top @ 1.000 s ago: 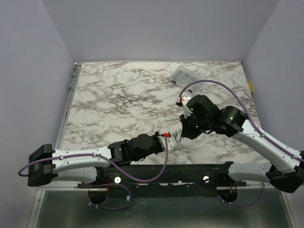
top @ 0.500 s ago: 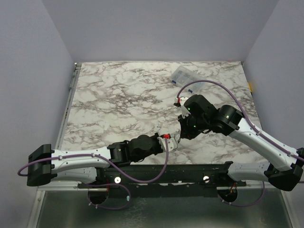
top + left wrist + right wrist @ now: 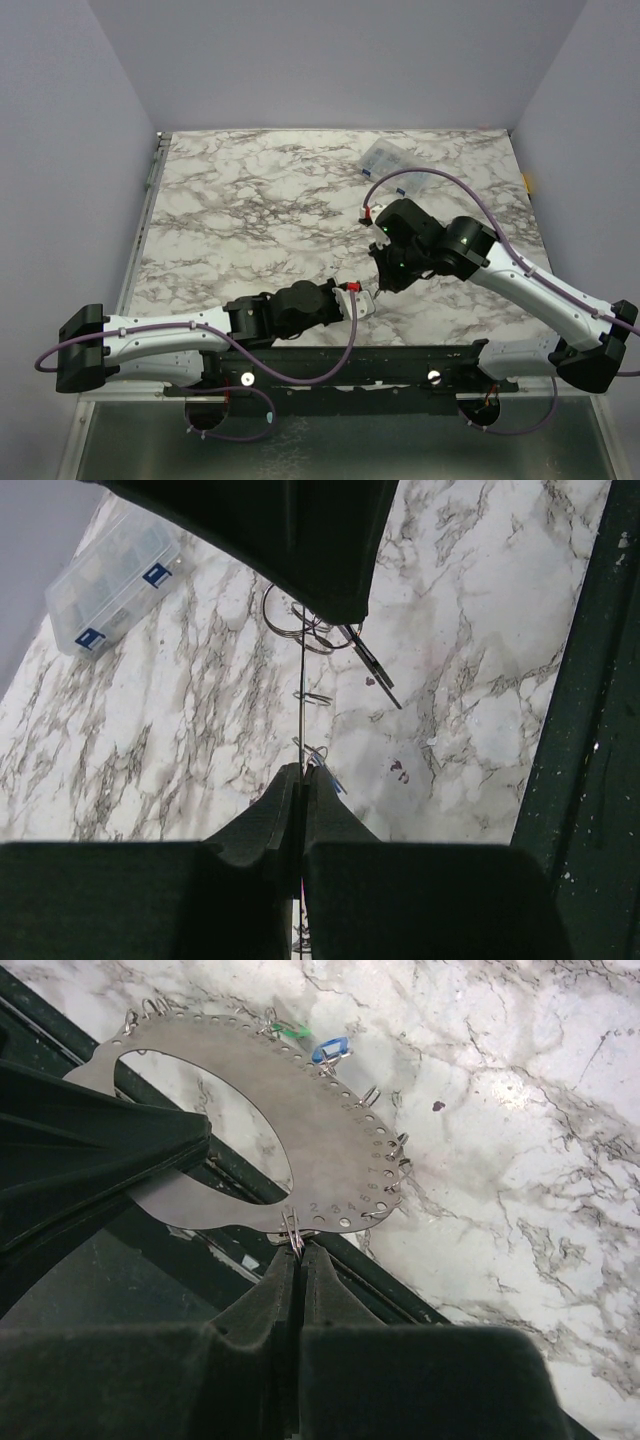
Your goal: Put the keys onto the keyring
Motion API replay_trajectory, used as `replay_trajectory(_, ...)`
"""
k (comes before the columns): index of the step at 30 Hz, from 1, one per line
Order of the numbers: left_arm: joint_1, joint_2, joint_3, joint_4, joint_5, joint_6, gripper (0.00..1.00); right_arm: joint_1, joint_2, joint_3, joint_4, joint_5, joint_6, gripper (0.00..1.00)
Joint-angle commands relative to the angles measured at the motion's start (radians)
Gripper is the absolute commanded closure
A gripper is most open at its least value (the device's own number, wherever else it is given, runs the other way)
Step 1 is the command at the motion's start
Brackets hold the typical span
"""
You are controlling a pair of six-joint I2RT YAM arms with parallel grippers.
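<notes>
Marble tabletop [image 3: 230,200] fills our view. Near the middle of its front edge we see the left gripper [image 3: 302,770], jaws clamped on the keyring [image 3: 340,1160]. A blue key [image 3: 328,1050] and a green key [image 3: 292,1030] dangle from its rim. The right gripper [image 3: 300,1248] has its jaws pinching a wire clip [image 3: 293,1228] on that rim.

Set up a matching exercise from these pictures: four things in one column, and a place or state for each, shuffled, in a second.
Things:
1. keyring
2. blue key
3. clear box
4. right gripper

Places or states:
a. shut on a small wire ring at the hoop's edge
b. lying apart on the marble table
c. clamped in the left gripper
d. at the hoop's rim, next to a green key

Pairs: 1-c, 2-d, 3-b, 4-a
</notes>
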Motion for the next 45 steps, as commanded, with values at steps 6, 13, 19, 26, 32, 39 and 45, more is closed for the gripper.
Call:
replay_trajectory(6,-0.003,-0.132,0.035,-0.025,0.137,0.079,0.63,-0.003,-0.074,-0.024,0.031,-0.150,-0.124,0.99)
replay_trajectory(13,-0.004,-0.139,0.070,-0.025,0.343,0.080,0.36,-0.003,-0.086,-0.026,0.093,-0.217,-0.149,1.00)
replay_trajectory(19,-0.001,-0.098,0.134,-0.033,0.378,0.070,0.24,-0.003,-0.119,-0.030,0.126,-0.232,-0.172,0.99)
replay_trajectory(26,0.023,-0.025,0.183,-0.047,0.399,0.053,0.38,-0.003,-0.189,-0.052,0.170,-0.261,-0.223,0.99)
replay_trajectory(32,0.061,-0.062,0.191,-0.064,0.440,0.026,0.40,-0.003,-0.262,-0.106,0.212,-0.240,-0.306,0.99)
replay_trajectory(39,0.068,-0.100,0.225,-0.123,0.423,-0.022,0.39,-0.003,-0.284,-0.109,0.226,-0.241,-0.340,0.99)
replay_trajectory(45,0.068,-0.061,0.225,-0.125,0.387,-0.033,0.46,-0.003,-0.317,-0.115,0.259,-0.290,-0.364,0.99)
